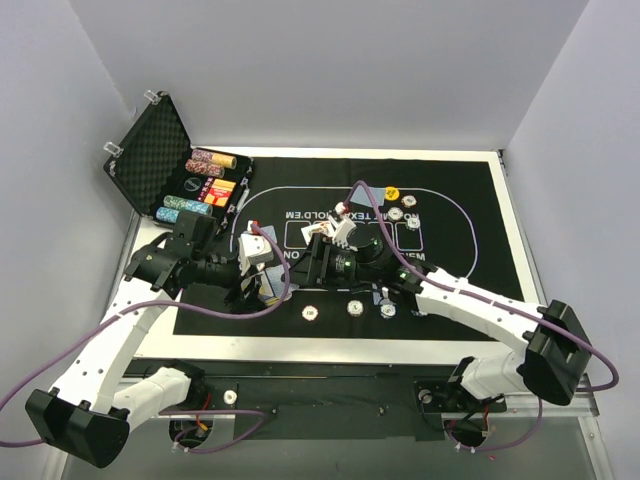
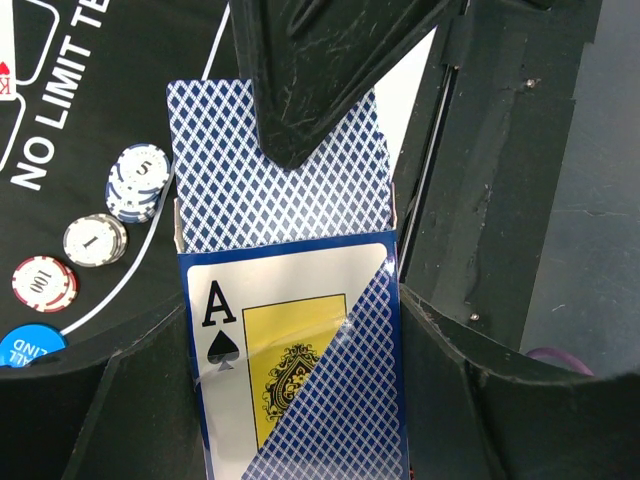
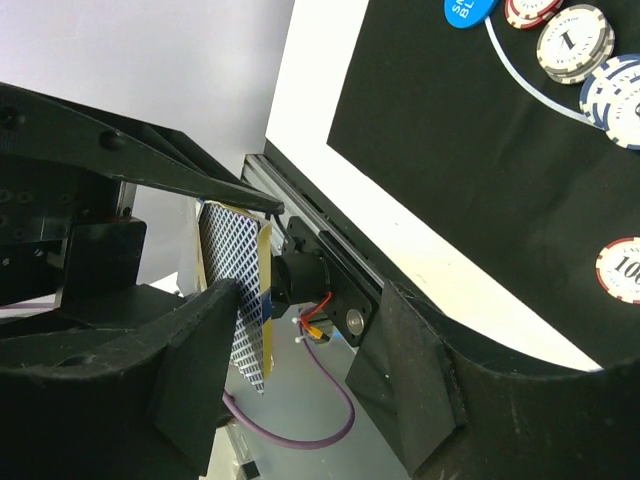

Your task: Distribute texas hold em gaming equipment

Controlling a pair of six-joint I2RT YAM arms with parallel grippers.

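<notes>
the table (image 1: pixel 300 350) has a white top and a dark strip (image 1: pixel 330 388) along its near edge. a black felt mat (image 1: pixel 460 190) covers most of the top, leaving white margins on the near and right sides. the mat is printed with a white oval line and white lettering. three poker chips (image 1: pixel 354 308) lie in a row on the mat close to its near edge, about the middle. toward the far right, a yellow disc button (image 1: pixel 392 192) lies on the mat with a cluster of chips (image 1: pixel 410 223) just beside it. an open black case (image 1: pixel 148 152) sits at the far left corner, its foam-lined lid raised to the left.
</notes>
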